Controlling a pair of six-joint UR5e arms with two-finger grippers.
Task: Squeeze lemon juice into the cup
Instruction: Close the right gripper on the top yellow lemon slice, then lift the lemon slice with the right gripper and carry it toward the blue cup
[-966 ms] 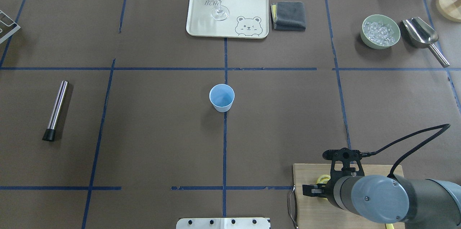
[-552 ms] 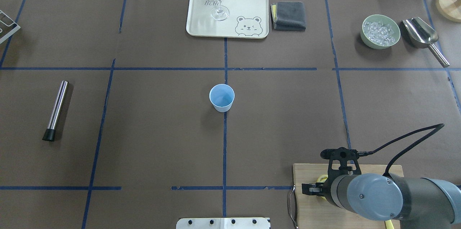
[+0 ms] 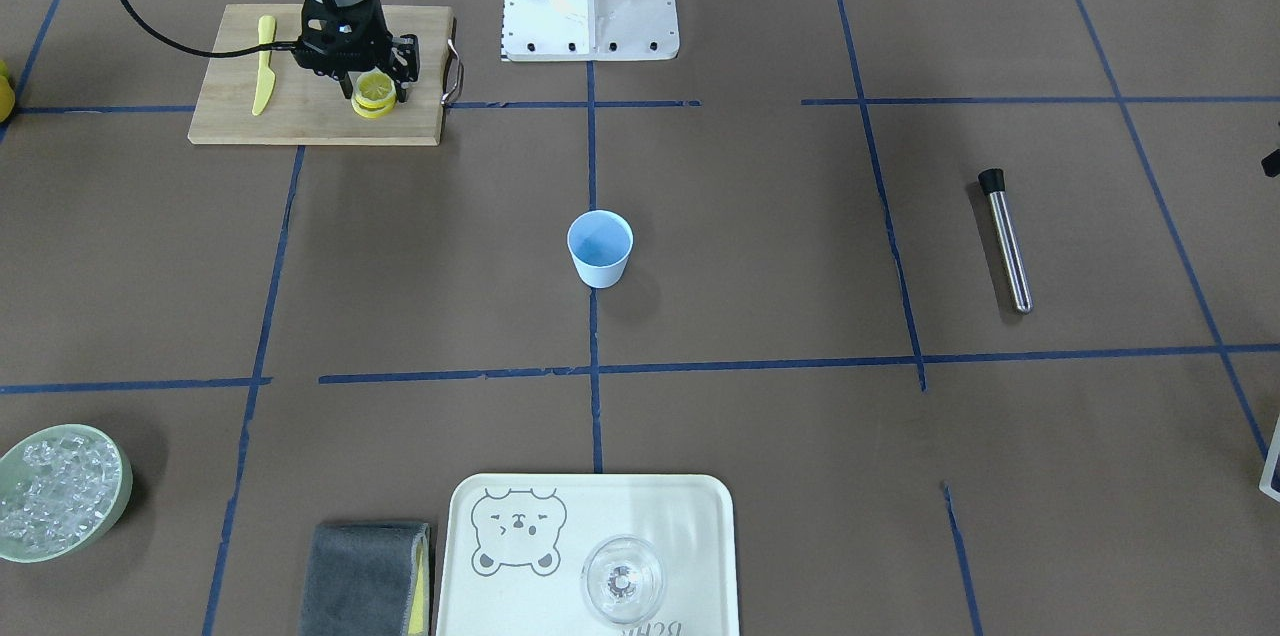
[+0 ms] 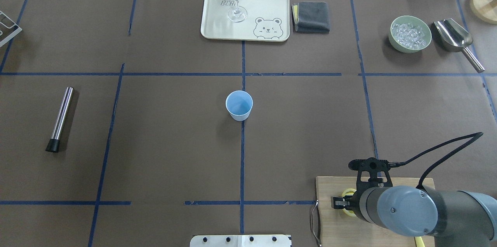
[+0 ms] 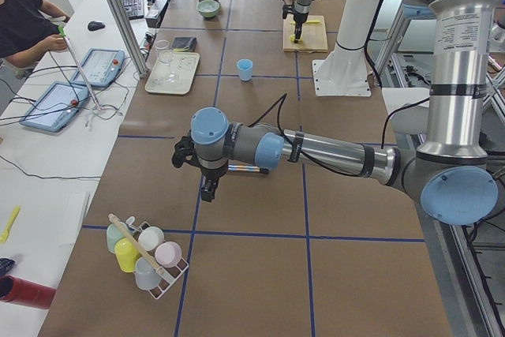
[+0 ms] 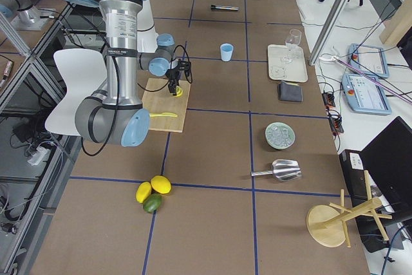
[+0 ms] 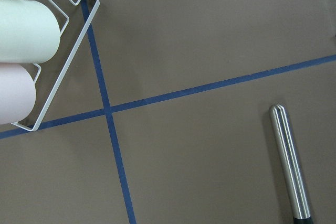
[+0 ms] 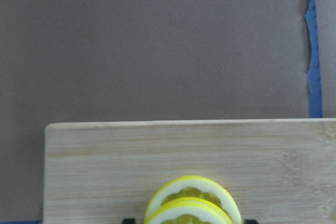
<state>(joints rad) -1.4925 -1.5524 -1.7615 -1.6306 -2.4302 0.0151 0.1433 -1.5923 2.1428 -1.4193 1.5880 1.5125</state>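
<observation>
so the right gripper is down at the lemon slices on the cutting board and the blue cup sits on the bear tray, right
The cup is not on the tray; it stands near the middle of the table, as the overhead view shows. The right gripper is at the lemon slices on the cutting board.

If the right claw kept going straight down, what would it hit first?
Probably the lemon slices on the cutting board: the right gripper points straight down at them, its jaws either side.

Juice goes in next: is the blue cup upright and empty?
Upright and empty: the cup stands mouth up, its blue bottom bare.
</observation>
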